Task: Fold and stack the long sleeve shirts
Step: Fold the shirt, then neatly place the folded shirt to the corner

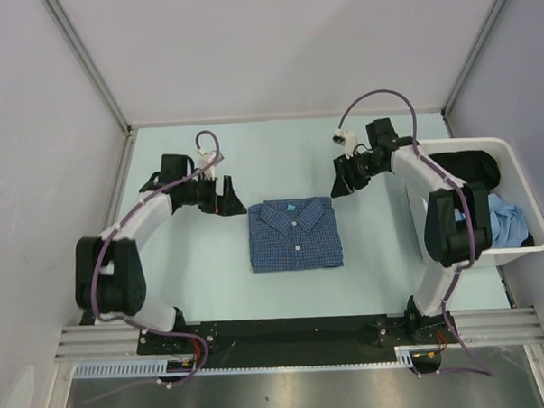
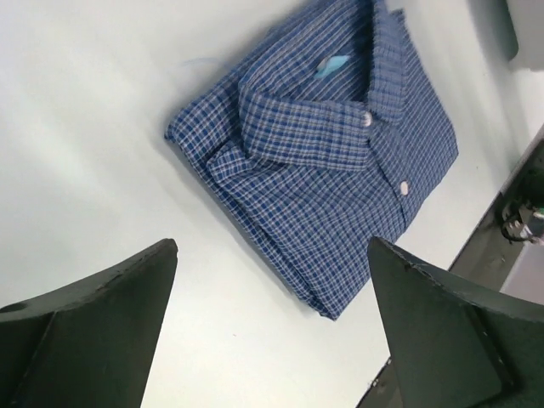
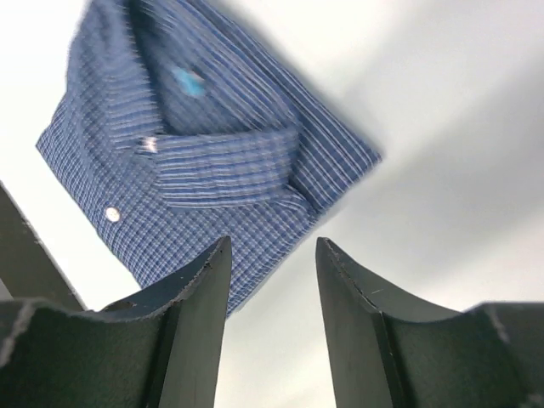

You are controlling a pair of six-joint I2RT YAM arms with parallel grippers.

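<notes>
A dark-blue, white-checked collared shirt [image 1: 295, 234] lies folded into a neat rectangle at the table's middle, collar toward the back. It also shows in the left wrist view [image 2: 331, 153] and the right wrist view [image 3: 204, 161]. My left gripper [image 1: 225, 199] hovers just left of the shirt's collar end, open and empty [image 2: 272, 255]. My right gripper [image 1: 341, 181] hovers just right of the collar end, open and empty [image 3: 272, 251]. Neither touches the shirt.
A white bin [image 1: 534, 202] stands at the right edge, holding a dark garment [image 1: 474, 166] and a light-blue garment [image 1: 507, 219]. Grey walls enclose the pale table [image 1: 212, 288] on the left, back and right.
</notes>
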